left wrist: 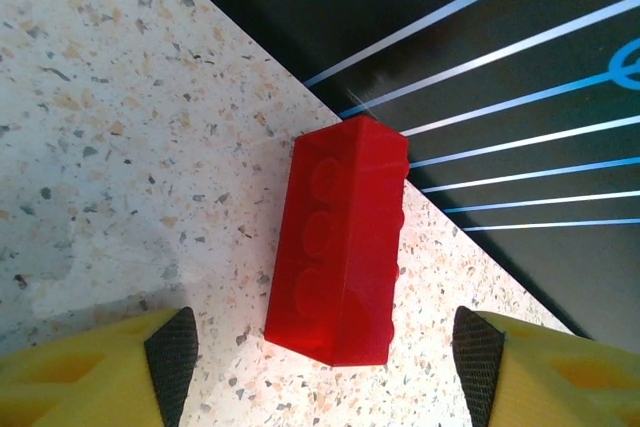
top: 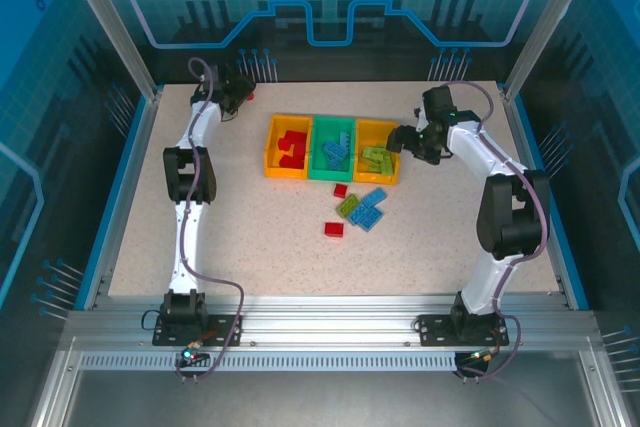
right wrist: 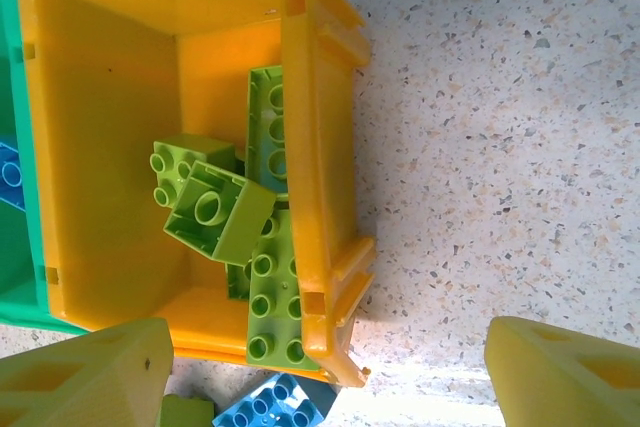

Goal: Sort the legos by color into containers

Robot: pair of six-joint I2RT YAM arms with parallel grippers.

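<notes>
**Left claw straddles a stray red brick; right claw hangs open by the right bin**

The green bin (top: 331, 120) stands mid-tabletop (top: 250, 247) and holds blue bricks (top: 335, 152). Touching its left side is the left bin (top: 269, 147), yellow-orange, with red bricks (top: 292, 147) inside. Touching its right side is the right bin (top: 375, 123), the same colour, holding green bricks (top: 376, 157). On the near side of the green bin, just apart from it, lie the loose bricks (top: 370, 209): two red, one green and some blue, flat on the tabletop.

Well to the left of the green bin and beyond it, at the tabletop's far edge, lies the stray brick (top: 249, 97), red. In the left wrist view this stray brick (left wrist: 340, 247) rests studs sideways, one end close to the dark wall (left wrist: 450, 27). The left claw (left wrist: 322, 347) is released: its black pads (left wrist: 172, 357) stand on either side of the brick with bare tabletop showing in both gaps, so nothing is gripped.

The right claw (top: 398, 142) hovers at the right bin's outer side, away from the green bin. From the right wrist its yellow fingers (right wrist: 90, 377) are spread wide and hold nothing, with the right bin's rim (right wrist: 310, 97) and its green bricks (right wrist: 215, 207) below. The right claw (right wrist: 325, 347) is released.
</notes>
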